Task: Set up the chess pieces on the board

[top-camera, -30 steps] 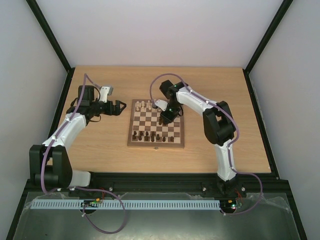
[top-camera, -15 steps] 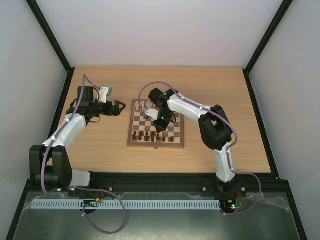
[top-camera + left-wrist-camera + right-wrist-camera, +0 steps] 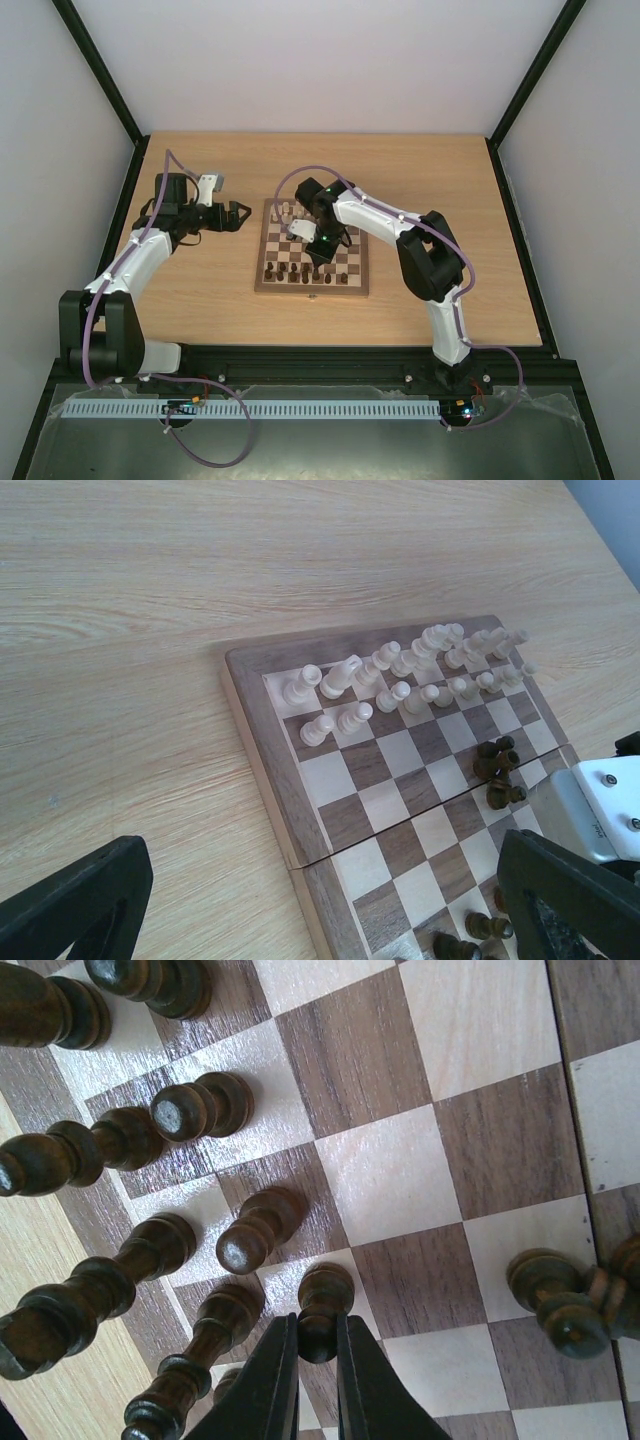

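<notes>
Only the right wrist view is showing the right gripper [image 3: 318,1332] pinching a dark pawn [image 3: 326,1295] at the board [image 3: 380,1170]. The left gripper [image 3: 242,214] is hanging released, left of it.

Crowded dark pieces [image 3: 200,1108] beside right claw [image 3: 317,1335]

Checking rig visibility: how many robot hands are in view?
2. Left hand: open, above the table left of the board. Right hand: over the board, shut on a dark piece.
</notes>
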### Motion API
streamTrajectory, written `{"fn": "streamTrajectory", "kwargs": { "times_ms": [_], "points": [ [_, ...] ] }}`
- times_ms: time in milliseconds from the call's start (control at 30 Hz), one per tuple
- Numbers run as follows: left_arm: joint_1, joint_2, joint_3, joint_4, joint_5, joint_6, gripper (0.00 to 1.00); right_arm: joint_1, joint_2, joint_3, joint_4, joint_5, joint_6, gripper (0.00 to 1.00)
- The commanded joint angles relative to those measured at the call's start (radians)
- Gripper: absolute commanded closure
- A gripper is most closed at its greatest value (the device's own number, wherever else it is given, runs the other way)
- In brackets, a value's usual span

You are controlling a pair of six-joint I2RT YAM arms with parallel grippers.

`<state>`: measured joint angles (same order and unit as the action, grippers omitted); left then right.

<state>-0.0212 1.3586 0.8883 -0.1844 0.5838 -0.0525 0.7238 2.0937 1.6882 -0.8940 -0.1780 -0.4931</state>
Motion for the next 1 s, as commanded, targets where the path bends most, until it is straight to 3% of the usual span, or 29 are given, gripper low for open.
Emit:
{"fn": "streamTrajectory", "kwargs": {
  "times_ms": [0,333,533,833,967],
  "points": [
    [0.007,-0.018,-0.011,0.023,0.015,-0.002,0.03,-0.001,-0.036,-0.011,-0.073,0.029,-0.023,0.97],
    [0.007,-0.019,-0.016,0.028,0.017,-0.004,0.03,0.009,-0.029,-0.023,-0.094,0.013,-0.032,0.96],
    [0.007,-0.02,-0.019,0.029,0.016,-0.004,0.03,0.009,-0.034,-0.009,-0.092,0.026,-0.023,0.87],
    [0.015,-0.024,-0.014,0.024,0.014,-0.003,0.02,-0.016,-0.061,0.104,-0.144,0.057,-0.048,0.74],
    [0.018,-0.025,-0.015,0.026,0.017,-0.016,0.01,-0.05,-0.017,0.21,-0.159,0.05,-0.014,0.74]
  ]
}}
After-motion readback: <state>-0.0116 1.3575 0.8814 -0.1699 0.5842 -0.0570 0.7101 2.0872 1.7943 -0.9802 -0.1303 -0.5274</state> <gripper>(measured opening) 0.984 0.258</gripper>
